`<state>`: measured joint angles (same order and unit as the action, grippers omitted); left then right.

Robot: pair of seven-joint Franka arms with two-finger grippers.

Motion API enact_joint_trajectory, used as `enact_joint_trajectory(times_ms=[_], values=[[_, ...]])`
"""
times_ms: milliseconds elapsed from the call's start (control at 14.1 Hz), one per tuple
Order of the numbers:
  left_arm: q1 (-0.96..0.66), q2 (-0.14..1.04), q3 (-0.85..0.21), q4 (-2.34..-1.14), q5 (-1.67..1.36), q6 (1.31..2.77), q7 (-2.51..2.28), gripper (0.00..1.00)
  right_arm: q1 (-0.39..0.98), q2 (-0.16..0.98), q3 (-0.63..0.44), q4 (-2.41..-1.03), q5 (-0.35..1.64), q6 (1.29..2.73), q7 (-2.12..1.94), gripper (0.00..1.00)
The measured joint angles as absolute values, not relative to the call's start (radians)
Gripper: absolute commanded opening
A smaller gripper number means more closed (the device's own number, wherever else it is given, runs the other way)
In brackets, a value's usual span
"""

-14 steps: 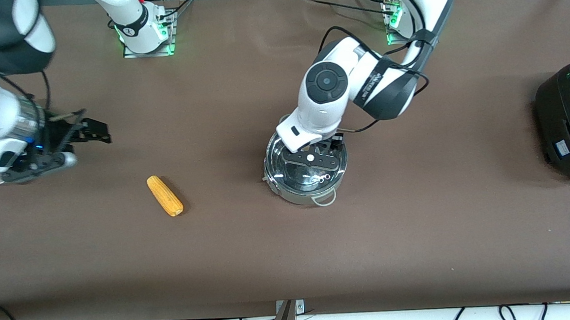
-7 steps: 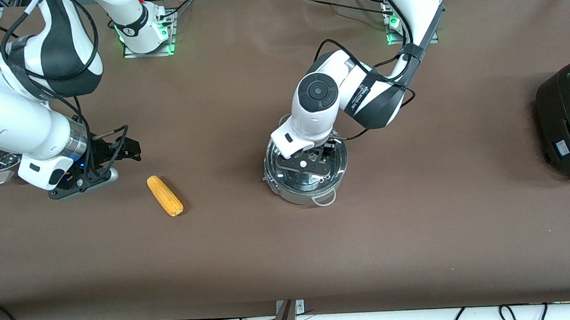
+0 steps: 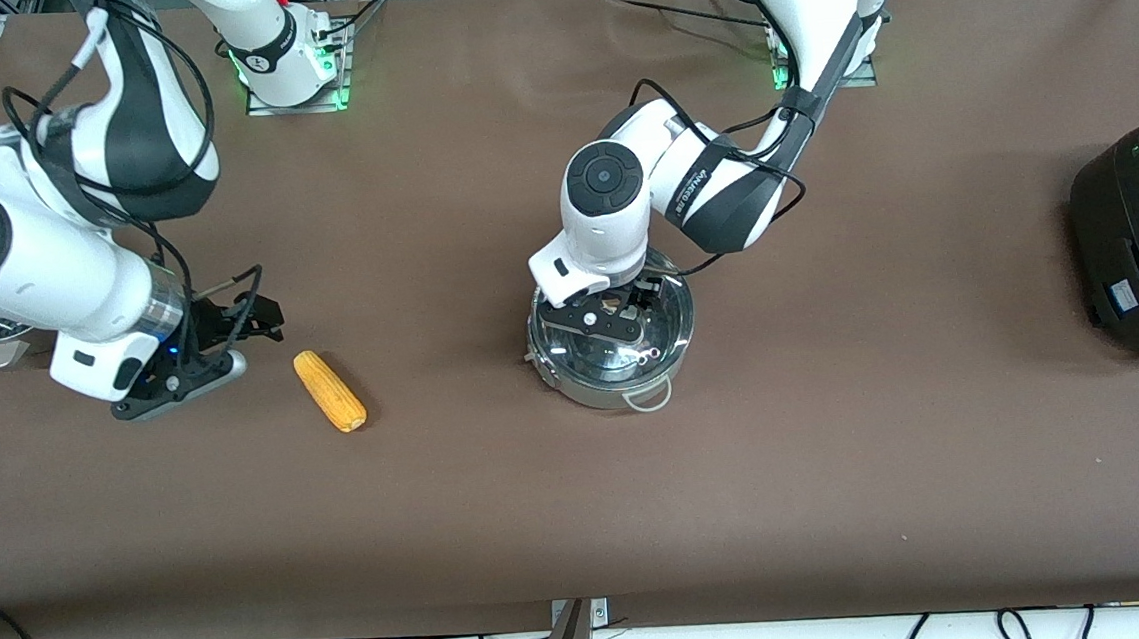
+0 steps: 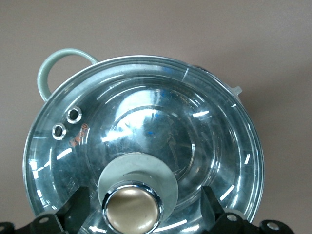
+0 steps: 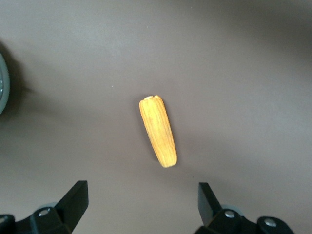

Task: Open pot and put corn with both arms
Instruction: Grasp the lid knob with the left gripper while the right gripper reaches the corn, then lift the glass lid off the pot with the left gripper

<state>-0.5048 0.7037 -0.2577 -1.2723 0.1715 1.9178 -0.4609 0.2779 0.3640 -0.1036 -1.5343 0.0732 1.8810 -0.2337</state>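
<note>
Yellow corn (image 3: 331, 403) beside spread right pincer (image 3: 254, 316); left pincer (image 3: 619, 308) spread, seemingly flanking lid knob (image 4: 132, 210)

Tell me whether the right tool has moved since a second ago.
Yes. The right tool has come toward the corn, which has stayed put on the table.

The pot (image 3: 612, 347) is a shiny, shallow, round stainless steel vessel standing upright near the middle of the table, with a thin wire loop handle (image 3: 651, 395) on the side nearest the front camera. Its clear glass lid (image 4: 146, 136) sits closed on the rim, topped by a gold-tan knob (image 4: 132, 209) and two small vent holes. The corn (image 3: 330, 390), a yellow-orange husked cob, tapered, lies flat on the table well apart from the pot, toward the right arm's end.
</note>
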Motion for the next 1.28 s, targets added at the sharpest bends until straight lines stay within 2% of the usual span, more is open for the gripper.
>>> enact_joint_trajectory(times_ms=[142, 283, 425, 567, 921, 992, 1134, 1276], values=[[-0.505, 0.704, -0.258, -1.277, 0.172, 1.914, -0.461, 0.73, 0.279, 0.402, -0.101, -1.534, 0.073, 1.923, -0.247, 1.00], [-0.504, 0.704, -0.257, -1.277, 0.172, 1.912, -0.461, 0.46, 0.281, 0.441, -0.099, -1.534, 0.073, 1.969, -0.273, 1.00], [-0.503, 0.702, -0.253, -1.277, 0.178, 1.906, -0.461, 0.26, 0.282, 0.481, -0.095, -1.534, 0.074, 2.023, -0.304, 1.00], [-0.501, 0.701, -0.252, -1.277, 0.178, 1.905, -0.460, 0.19, 0.283, 0.529, -0.077, -1.535, 0.074, 2.090, -0.316, 1.00], [-0.502, 0.683, -0.253, -1.272, 0.178, 1.897, -0.461, 0.17, 0.289, 0.634, -0.038, -1.535, 0.074, 2.221, -0.350, 1.00], [-0.501, 0.663, -0.253, -1.265, 0.178, 1.879, -0.461, 0.15, 0.290, 0.648, -0.031, -1.535, 0.074, 2.234, -0.371, 1.00], [-0.500, 0.600, -0.252, -1.254, 0.178, 1.807, -0.461, 0.04, 0.290, 0.664, -0.027, -1.535, 0.074, 2.241, -0.408, 1.00], [-0.482, 0.537, -0.251, -1.253, 0.178, 1.707, -0.460, 0.04, 0.287, 0.668, -0.027, -1.546, 0.074, 2.241, -0.434, 1.00]])
